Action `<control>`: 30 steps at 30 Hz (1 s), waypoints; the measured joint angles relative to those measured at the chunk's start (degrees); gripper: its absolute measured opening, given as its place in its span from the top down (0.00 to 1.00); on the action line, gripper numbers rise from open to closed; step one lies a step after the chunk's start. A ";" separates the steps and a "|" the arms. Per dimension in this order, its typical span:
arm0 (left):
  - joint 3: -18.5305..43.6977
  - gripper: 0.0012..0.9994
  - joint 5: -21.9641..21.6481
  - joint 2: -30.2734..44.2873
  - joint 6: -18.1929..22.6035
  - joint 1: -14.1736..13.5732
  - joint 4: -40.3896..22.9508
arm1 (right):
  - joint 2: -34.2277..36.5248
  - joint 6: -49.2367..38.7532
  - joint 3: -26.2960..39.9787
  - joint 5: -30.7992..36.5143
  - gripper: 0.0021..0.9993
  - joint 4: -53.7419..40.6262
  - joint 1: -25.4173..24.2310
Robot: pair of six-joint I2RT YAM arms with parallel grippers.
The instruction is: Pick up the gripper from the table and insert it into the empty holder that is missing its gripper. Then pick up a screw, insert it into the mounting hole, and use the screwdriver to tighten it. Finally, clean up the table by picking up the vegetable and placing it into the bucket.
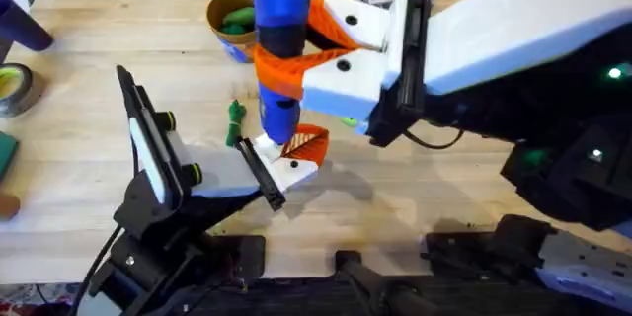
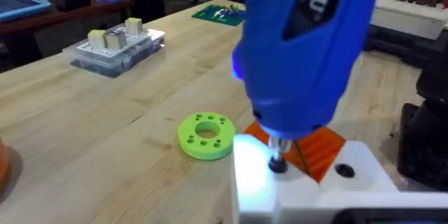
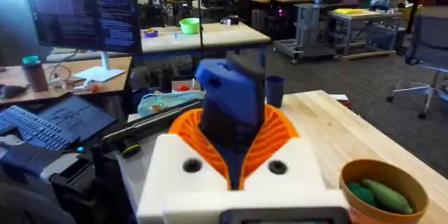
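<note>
Right gripper was squeezed tight on the screwdriver, which stood straight up with its tip pressed down on the small white gripper seated at the end of the holder. Beside the tip, a dark-green vegetable lay on the table, and farther back stood the orange bucket with green things in it. The left gripper was closed.

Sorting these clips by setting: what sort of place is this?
Likely a robotics lab or workshop: computer monitors and a keyboard on desks, more workbenches behind, and a wooden table.
</note>
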 joint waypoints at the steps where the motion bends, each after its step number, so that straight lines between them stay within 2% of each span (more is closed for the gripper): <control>1: 0.00 0.99 0.08 0.00 0.04 0.00 0.00 | 0.00 0.00 0.00 -0.06 0.96 0.00 0.02; 18: 0.00 0.99 0.43 -0.02 0.03 0.00 0.07 | 0.11 0.02 0.00 -0.85 0.95 0.39 -0.03; 30: 0.02 0.99 0.40 0.04 0.08 0.00 -0.26 | 0.34 0.42 -0.33 -1.46 0.95 5.89 0.02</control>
